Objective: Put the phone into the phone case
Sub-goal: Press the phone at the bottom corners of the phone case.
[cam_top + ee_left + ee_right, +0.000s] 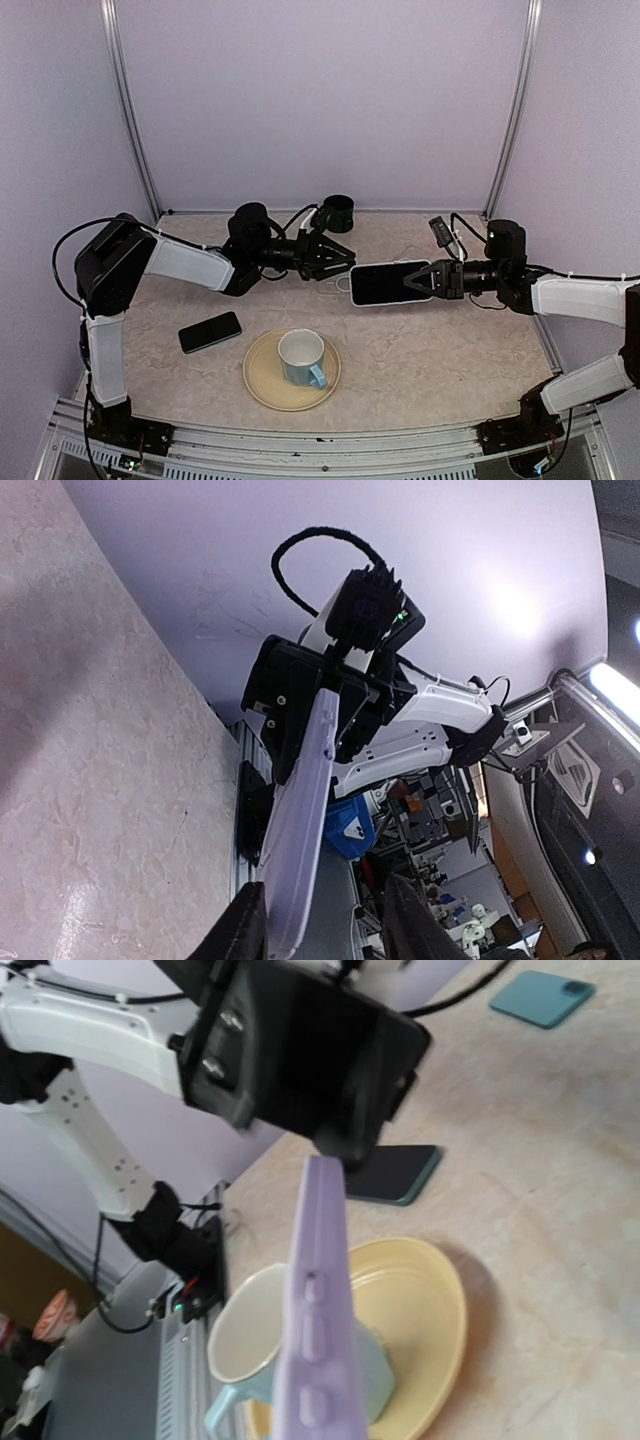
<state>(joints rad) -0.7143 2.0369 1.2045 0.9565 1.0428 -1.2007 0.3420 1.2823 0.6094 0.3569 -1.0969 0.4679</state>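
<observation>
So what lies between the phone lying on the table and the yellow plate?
Nothing: the top view shows a bare strip of table between the phone and the plate; they lie apart.

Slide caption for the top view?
Right tool holds the lavender case in midair, left tool open at its other end; phone lies beside the plate.

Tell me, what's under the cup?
A round yellow plate sits under the cup. The plate's middle is hidden by the cup, so anything there can't be seen.
</observation>
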